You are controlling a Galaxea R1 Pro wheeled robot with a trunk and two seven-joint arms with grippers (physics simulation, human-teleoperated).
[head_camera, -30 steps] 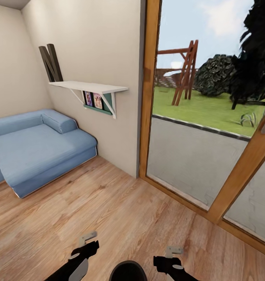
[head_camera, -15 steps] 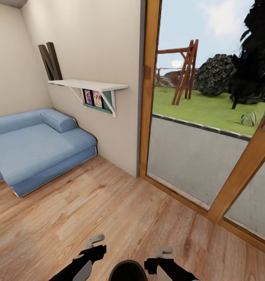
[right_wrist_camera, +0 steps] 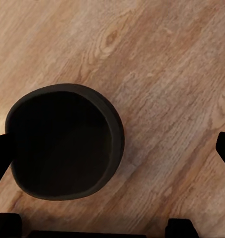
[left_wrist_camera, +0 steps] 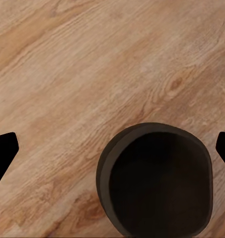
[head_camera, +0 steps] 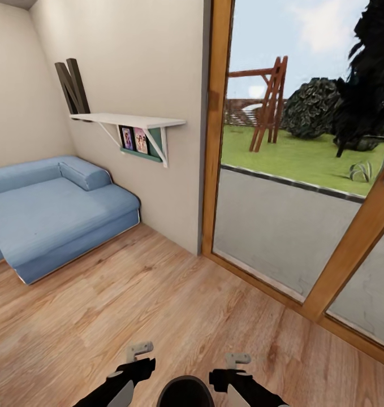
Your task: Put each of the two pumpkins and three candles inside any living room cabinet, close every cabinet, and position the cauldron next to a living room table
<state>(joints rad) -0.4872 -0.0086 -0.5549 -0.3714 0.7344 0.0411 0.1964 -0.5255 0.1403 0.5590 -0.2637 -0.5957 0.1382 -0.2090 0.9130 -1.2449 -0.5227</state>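
Both tools just closed in on the cauldron (head_camera: 185,392) at bottom centre; left tool (head_camera: 136,355) and right tool (head_camera: 232,364) spread open, gripping nothing, so it's unmoved yet.

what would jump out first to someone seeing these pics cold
Probably the big wood-framed glass door on the right, with its bright view of lawn and a wooden play frame outside. Next, the blue sofa against the left wall, under a white wall shelf bearing dark letter shapes. Low in the head view, the black cauldron sits on the wood floor between the left claw and right claw, both open.
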